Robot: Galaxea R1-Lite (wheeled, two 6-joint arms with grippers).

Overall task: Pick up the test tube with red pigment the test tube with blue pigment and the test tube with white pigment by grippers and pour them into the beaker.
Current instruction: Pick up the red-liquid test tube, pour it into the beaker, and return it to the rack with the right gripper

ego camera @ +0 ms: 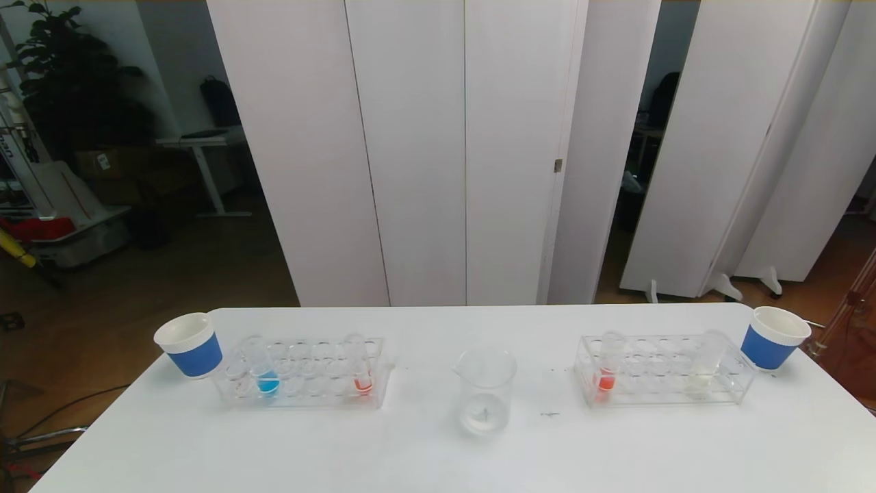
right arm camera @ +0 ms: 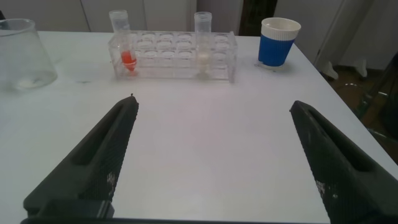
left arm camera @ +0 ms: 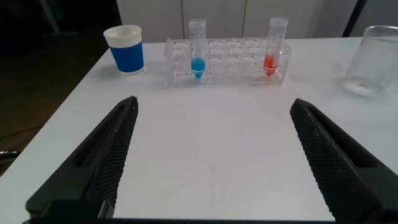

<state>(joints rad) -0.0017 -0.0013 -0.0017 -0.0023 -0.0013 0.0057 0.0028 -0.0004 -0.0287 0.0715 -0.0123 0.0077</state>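
White folding screens stand behind the white desk (ego camera: pixel 424 452), with the beaker (ego camera: pixel 486 392) in the middle and a clear rack on each side. Left hand (left arm camera: pixel 211 162) is spread wide and empty, facing the left rack (left arm camera: pixel 227 61) where the blue tube (left arm camera: pixel 198 48) stands upright beside a red tube (left arm camera: pixel 273 46), so that arm is nearer the blue. Right hand (right arm camera: pixel 211 162) is also released and empty, aimed at the right rack (right arm camera: pixel 174 57) holding the white tube (right arm camera: pixel 203 42) and another red one (right arm camera: pixel 123 41); paper cups sit at the outer ends, nothing blocks either reach.

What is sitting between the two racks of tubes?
In the head view, the beaker stands alone between the left rack and right rack; otherwise, bare white table.
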